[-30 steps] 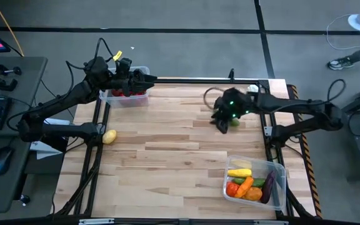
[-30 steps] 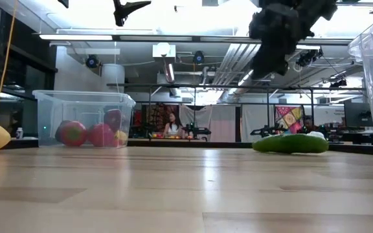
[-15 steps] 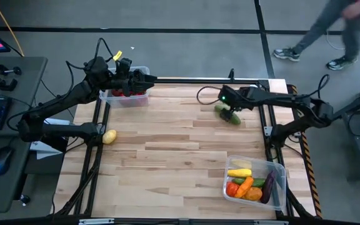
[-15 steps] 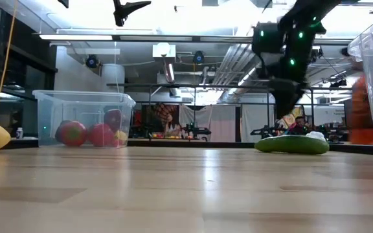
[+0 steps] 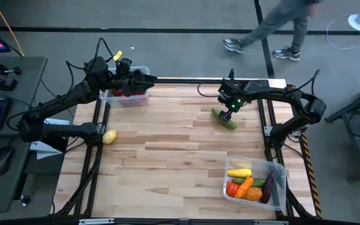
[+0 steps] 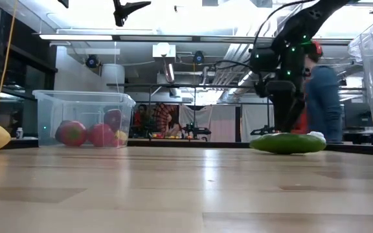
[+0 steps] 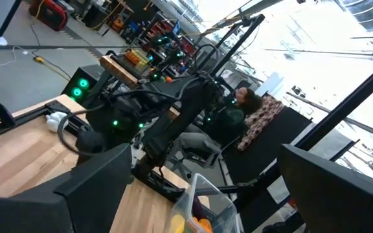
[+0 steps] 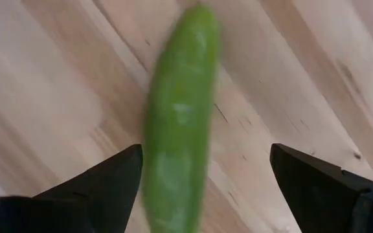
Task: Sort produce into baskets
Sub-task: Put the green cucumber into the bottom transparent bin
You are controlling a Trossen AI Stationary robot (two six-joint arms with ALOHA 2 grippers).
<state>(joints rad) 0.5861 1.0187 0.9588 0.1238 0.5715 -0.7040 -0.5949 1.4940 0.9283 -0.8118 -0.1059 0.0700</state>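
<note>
— Over at the far right of the light wooden slat table (image 5: 167,150), where is the right gripper (image 5: 228,110) now?

— It has dropped onto the smooth green toy cucumber (image 5: 224,119), which a second ago lay under the hovering arm. Its dark fingers (image 8: 96,188) stand spread, one on each side of the cucumber, not pinching it. The cucumber lies flat on the wood, at a slightly different angle than before.

— And the left gripper (image 5: 144,78)?

— Unmoved, spread wide above the clear plastic rectangular tub (image 5: 130,98) at the far left corner. Round red fruits (image 6: 86,134) sit in that tub.

— The other container?

— A second clear rounded tub (image 5: 279,170) at the near right corner holds a yellow piece, orange and red pieces, something green, and a dark purple eggplant (image 5: 268,187).

— Anything loose?

— A yellow lemon-like piece (image 5: 109,136) rests at the table's left edge, well apart from both tubs. Behind the table a walking person (image 5: 274,28) has moved leftward across the floor.
</note>
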